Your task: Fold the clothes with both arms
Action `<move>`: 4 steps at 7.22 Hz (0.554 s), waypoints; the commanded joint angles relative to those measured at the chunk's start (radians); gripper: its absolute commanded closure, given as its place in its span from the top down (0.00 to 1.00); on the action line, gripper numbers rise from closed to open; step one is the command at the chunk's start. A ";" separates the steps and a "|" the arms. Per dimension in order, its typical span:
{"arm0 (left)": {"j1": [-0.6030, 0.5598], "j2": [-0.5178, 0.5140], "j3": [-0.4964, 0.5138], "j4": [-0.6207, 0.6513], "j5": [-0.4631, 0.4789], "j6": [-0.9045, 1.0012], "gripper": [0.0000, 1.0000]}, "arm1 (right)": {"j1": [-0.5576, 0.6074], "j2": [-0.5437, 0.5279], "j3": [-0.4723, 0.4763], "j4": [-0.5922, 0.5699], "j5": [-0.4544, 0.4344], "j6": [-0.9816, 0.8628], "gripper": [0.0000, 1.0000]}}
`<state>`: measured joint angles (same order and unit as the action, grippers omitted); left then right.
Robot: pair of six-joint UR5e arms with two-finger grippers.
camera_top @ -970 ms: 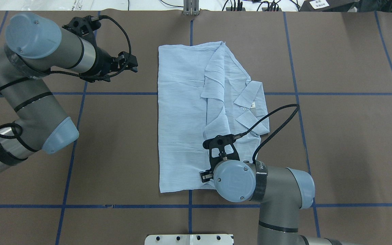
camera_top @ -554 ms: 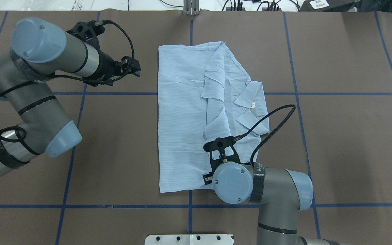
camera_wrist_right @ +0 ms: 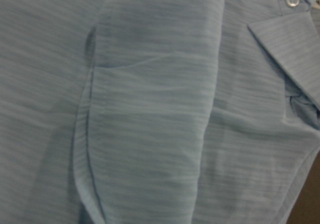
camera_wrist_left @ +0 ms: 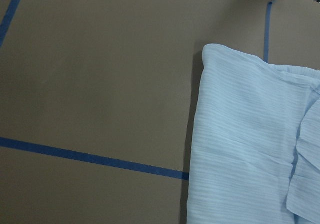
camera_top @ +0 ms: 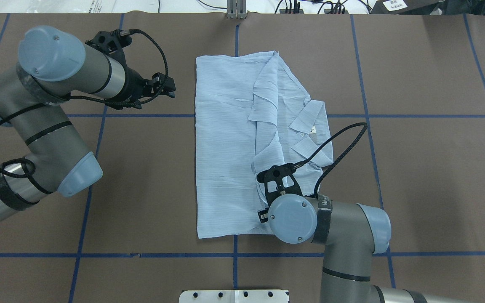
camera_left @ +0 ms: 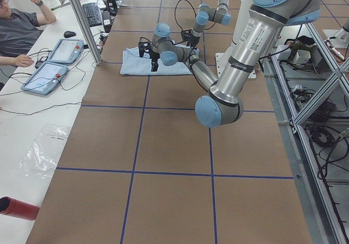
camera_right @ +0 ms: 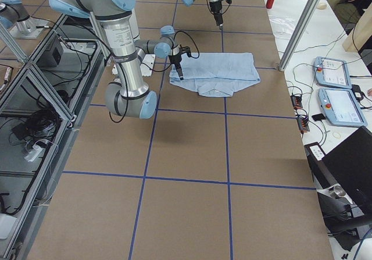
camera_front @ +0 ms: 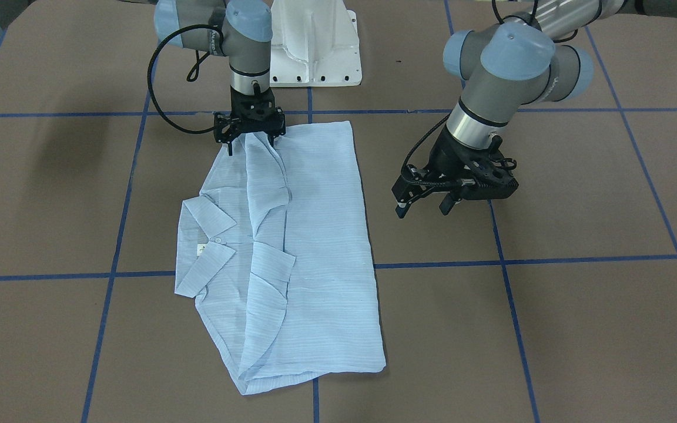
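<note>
My right gripper, fingers spread wide, stands over the shirt at the edge nearest my base. My left gripper hangs wide just beside it. Half-folded on the table, the shirt looks thin and limp, so I'd pinch corners through every layer.

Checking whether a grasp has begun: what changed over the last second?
The left gripper crept closer to the shirt, open and not touching it. The right gripper shifted slightly toward the robot's right at the shirt's near hem, still open. The shirt lies unchanged.
</note>
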<state>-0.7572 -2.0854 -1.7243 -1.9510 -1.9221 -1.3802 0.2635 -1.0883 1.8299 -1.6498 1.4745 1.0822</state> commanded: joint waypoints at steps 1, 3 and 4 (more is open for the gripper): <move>0.033 -0.011 0.000 -0.002 0.002 -0.048 1.00 | 0.046 -0.063 0.046 -0.001 0.009 -0.088 1.00; 0.038 -0.019 -0.005 0.001 0.002 -0.054 1.00 | 0.056 -0.257 0.171 0.002 0.015 -0.110 1.00; 0.038 -0.021 -0.005 0.003 0.002 -0.054 1.00 | 0.056 -0.354 0.240 0.004 0.014 -0.110 1.00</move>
<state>-0.7206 -2.1026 -1.7285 -1.9500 -1.9210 -1.4325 0.3173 -1.3222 1.9870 -1.6478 1.4870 0.9769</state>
